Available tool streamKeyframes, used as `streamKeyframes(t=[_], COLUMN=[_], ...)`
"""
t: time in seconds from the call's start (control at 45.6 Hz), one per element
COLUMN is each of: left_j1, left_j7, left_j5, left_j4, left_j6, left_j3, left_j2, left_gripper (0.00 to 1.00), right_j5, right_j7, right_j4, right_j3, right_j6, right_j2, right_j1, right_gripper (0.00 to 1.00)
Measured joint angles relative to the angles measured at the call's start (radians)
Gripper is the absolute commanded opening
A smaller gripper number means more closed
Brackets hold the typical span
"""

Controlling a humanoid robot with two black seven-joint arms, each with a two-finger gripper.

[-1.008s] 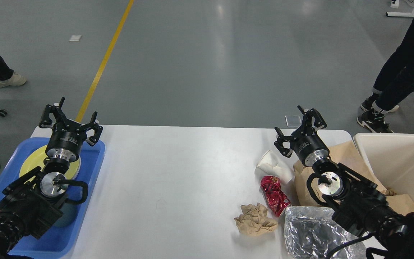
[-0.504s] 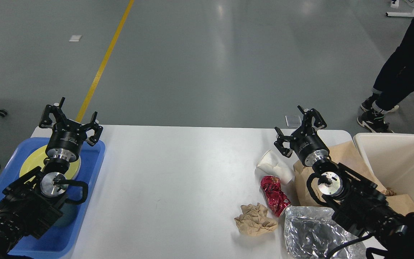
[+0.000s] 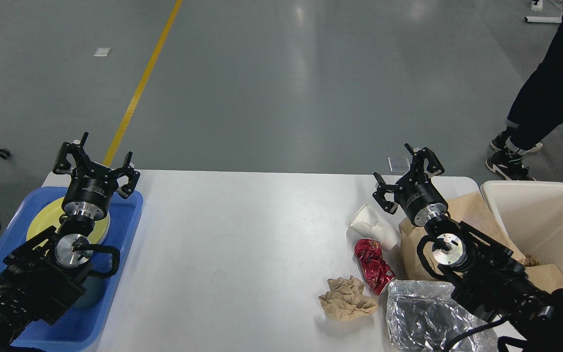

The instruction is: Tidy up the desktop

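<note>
The white desktop (image 3: 242, 234) fills the middle of the head view. On its right part lie a crushed white paper cup (image 3: 373, 226), a crumpled red foil wrapper (image 3: 373, 266), a crumpled brown paper ball (image 3: 346, 298), a silver foil bag (image 3: 428, 318) and a brown paper bag (image 3: 462, 215). My left gripper (image 3: 97, 161) is open and empty above the far end of the blue tray (image 3: 125, 230). My right gripper (image 3: 408, 172) is open and empty, above the table's far edge, just behind the paper cup.
The blue tray holds a yellow plate (image 3: 47, 217) and a dark teal cup (image 3: 91, 293) partly hidden by my left arm. A cream-white bin (image 3: 545, 220) stands at the right. A person's legs (image 3: 535, 112) stand on the floor at far right.
Both arms are still. The person's foot at the far left has left the view; the legs at the right have shifted slightly.
</note>
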Motion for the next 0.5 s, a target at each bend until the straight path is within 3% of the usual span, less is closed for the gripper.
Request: streamKeyframes(t=[0.504], left_j1=[0.0], left_j7=[0.0], left_j5=[0.0], left_j4=[0.0], left_j6=[0.0], left_j3=[0.0], left_j2=[0.0], left_gripper=[0.97], right_j5=[0.015], right_j7=[-0.011], right_j4=[0.0], right_j3=[0.012], right_j6=[-0.006], right_j2=[0.001], right_j1=[0.012], right_gripper=[1.0])
